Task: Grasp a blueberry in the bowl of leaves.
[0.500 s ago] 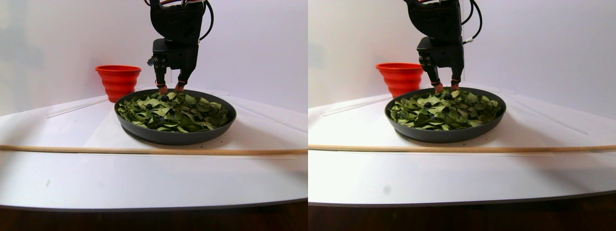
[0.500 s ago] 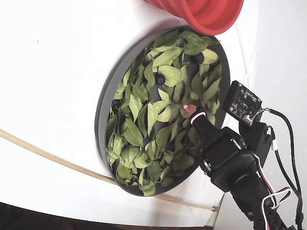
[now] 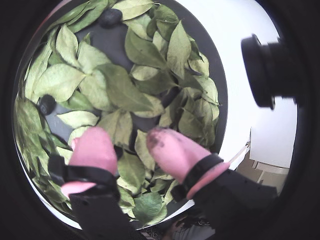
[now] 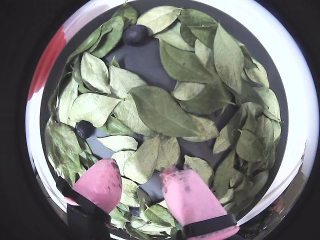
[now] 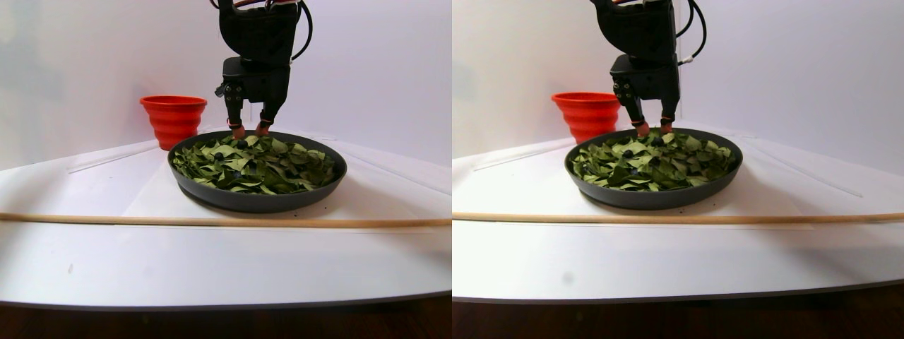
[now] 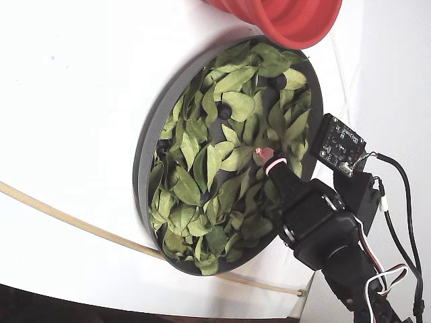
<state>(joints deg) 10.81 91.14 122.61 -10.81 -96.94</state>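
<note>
The dark grey bowl (image 6: 145, 155) holds a loose heap of green leaves (image 4: 162, 110). In both wrist views two blueberries lie bare: one at the top (image 4: 135, 34) (image 3: 110, 17) and one at the left (image 4: 84, 129) (image 3: 46, 104). The fixed view shows blueberries among the leaves (image 6: 224, 111) (image 6: 277, 82). My gripper (image 4: 140, 172) (image 3: 127, 140) is open and empty. Its pink fingertips (image 4: 102, 182) hang just over the leaves near the bowl's rim. A small dark patch shows under the leaves between the fingertips; I cannot tell what it is. The stereo pair view shows the gripper (image 5: 247, 131) at the bowl's far edge.
A red ribbed cup (image 5: 173, 120) (image 6: 283, 17) stands just beyond the bowl. A thin wooden stick (image 5: 212, 221) (image 6: 67, 219) lies across the white table in front of the bowl. A camera module (image 3: 265, 70) sticks out beside the gripper.
</note>
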